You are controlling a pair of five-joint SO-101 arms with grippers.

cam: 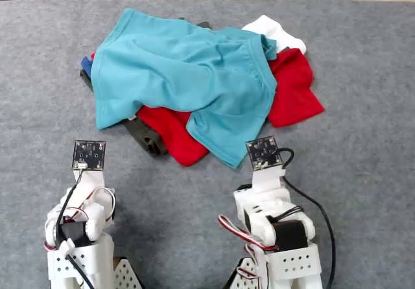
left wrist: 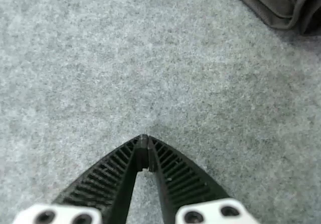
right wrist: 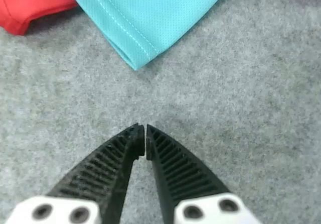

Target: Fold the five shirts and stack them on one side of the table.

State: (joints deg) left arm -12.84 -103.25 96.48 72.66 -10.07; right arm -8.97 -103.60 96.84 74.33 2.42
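Judging by the heap [cam: 288,91], no shirt was folded yet; left gripper [left wrist: 144,141] and right gripper [right wrist: 145,132] sat closed, empty. Next, I reckoned, the teal shirt [cam: 181,69] needed pulling clear.

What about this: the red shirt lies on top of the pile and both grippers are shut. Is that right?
Not quite. The high view shows the light blue shirt on top, with the red shirt under it. The left gripper and the right gripper are shut, yes.

Teal shirt [cam: 188,75], red shirt [cam: 295,88], white shirt [cam: 275,30] and charcoal shirt [cam: 144,137] sit on a mottled grey table [cam: 363,172].
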